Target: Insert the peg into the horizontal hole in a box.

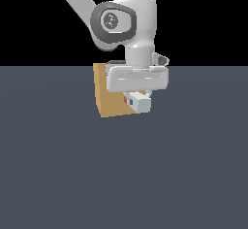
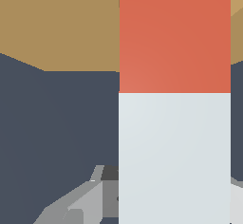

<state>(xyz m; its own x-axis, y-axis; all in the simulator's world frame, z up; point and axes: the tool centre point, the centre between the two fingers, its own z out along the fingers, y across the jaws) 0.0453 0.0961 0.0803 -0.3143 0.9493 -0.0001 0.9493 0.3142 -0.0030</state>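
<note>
The tan-orange box [image 1: 109, 94] stands on the dark floor behind my gripper; it also fills the far part of the wrist view [image 2: 61, 23]. My gripper [image 1: 137, 97] is shut on the peg [image 1: 139, 102], held above the floor in front of the box. In the exterior view the peg's pale end face, parts of its pale top and side, and a sliver of red show. In the wrist view the peg [image 2: 174, 152] runs away from the camera, pale grey-white near me, and its red end [image 2: 174, 42] reaches the box's face. The hole is hidden behind the peg and the hand.
The dark blue-grey floor [image 1: 124, 174] stretches all around the box. The arm's white links [image 1: 126, 24] rise above the gripper toward the exterior view's left.
</note>
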